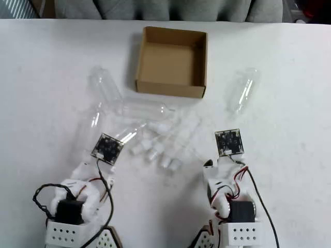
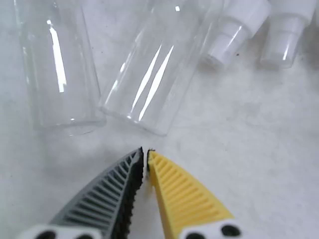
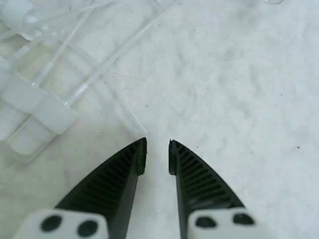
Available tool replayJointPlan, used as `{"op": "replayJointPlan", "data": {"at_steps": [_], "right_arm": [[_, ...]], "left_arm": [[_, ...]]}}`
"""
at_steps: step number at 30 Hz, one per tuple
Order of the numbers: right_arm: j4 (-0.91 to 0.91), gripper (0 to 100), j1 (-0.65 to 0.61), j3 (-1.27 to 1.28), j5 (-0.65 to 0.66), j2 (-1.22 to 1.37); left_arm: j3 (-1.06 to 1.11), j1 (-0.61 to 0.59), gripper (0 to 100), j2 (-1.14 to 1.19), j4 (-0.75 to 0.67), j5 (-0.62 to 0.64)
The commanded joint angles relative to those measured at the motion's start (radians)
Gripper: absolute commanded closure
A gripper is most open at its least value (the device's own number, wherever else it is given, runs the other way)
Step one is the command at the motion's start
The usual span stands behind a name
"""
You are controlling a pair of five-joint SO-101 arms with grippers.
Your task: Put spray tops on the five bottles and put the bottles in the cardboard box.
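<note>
Left wrist view: left gripper [image 2: 145, 154] closed empty, right gripper [image 3: 157, 149] slightly parted; spread the left wide, then straddle the nearest bottle [image 2: 149, 64] mid-body, squarely across its axis.

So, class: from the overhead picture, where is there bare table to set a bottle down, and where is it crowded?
Bare: the table left of the cardboard box; the stretch right of the lone bottle; the strip between the two arms. Crowded: the bottles and spray tops between box and arms.
</note>
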Motion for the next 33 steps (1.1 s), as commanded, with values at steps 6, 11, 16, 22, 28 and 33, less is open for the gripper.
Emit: {"op": "replayJointPlan", "data": {"at_steps": [6, 11, 16, 22, 28, 33], "right_arm": [[0.01, 95.4, 0.007, 0.012, 0.011, 0.008], [0.01, 95.4, 0.007, 0.012, 0.011, 0.008], [0.01, 95.4, 0.007, 0.012, 0.011, 0.008], [0.028, 95.6, 0.002, 0.012, 0.011, 0.008], [0.14, 95.4, -0.03, 0.012, 0.012, -0.012], [0.179, 95.4, -0.025, 0.009, 0.012, -0.044]], "left_arm": [[-0.003, -0.007, 98, -0.004, 0.0, -0.006], [-0.003, -0.007, 98, -0.004, 0.0, -0.006], [-0.003, -0.007, 98, -0.004, 0.0, -0.006], [-0.003, -0.001, 98, -0.004, 0.0, -0.005], [-0.003, -0.002, 98, -0.004, 0.0, -0.002], [-0.012, -0.004, 98, -0.005, -0.003, -0.002]]}}
